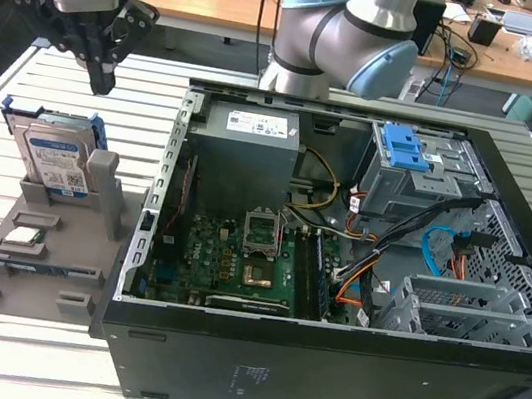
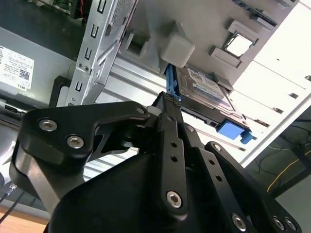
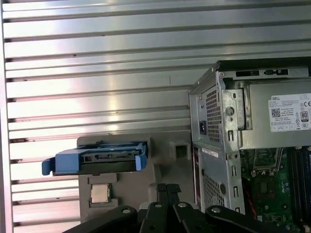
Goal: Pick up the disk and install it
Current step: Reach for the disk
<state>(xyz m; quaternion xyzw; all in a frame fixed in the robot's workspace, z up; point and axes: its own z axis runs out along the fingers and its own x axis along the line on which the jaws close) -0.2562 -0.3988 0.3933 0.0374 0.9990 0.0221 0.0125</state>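
Pincer (image 3: 167, 187), pressed together, hangs near the disk (image 3: 99, 158), edge-on in the first wrist view, label-side in the exterior view.

The gripper (image 2: 171, 99) is matt black, metal by its look, with bright steel screws and a knurled tip. Below it, the disk (image 1: 54, 161) has a dull silver metal body, a white paper label and smooth blue plastic rails. The holder (image 1: 108, 205) is matt grey plastic. The table (image 3: 97, 48) under the gripper is ribbed bare metal with a soft sheen. Beside the gripper, the case (image 1: 320, 370) is matt black outside and bare grey sheet metal inside.
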